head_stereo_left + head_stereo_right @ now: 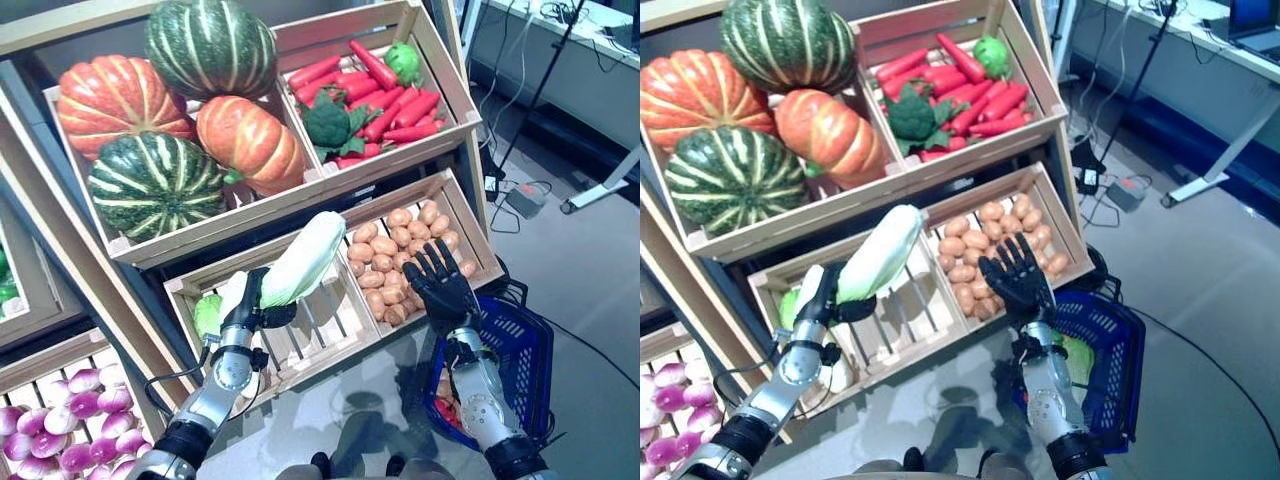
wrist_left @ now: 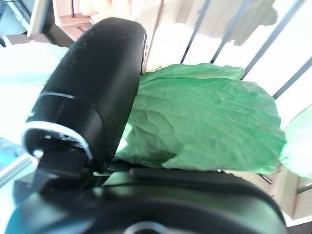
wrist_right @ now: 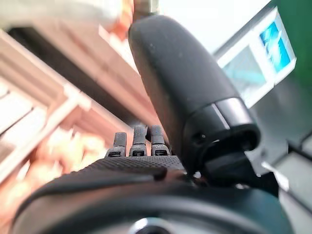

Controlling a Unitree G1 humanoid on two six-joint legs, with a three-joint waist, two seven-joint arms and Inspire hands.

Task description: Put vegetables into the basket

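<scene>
My left hand is shut on a pale green napa cabbage, which it holds tilted above the slatted wooden crate. The left wrist view shows the cabbage's green leaf pressed against the thumb. My right hand is open with straight fingers over the near edge of the potato crate, holding nothing. The blue basket sits on the floor just right of that arm, with some vegetables inside.
Upper crates hold pumpkins and red carrots with broccoli. Another cabbage lies at the left end of the slatted crate. Purple onions fill a crate at lower left. Cables and a table leg lie on the floor at right.
</scene>
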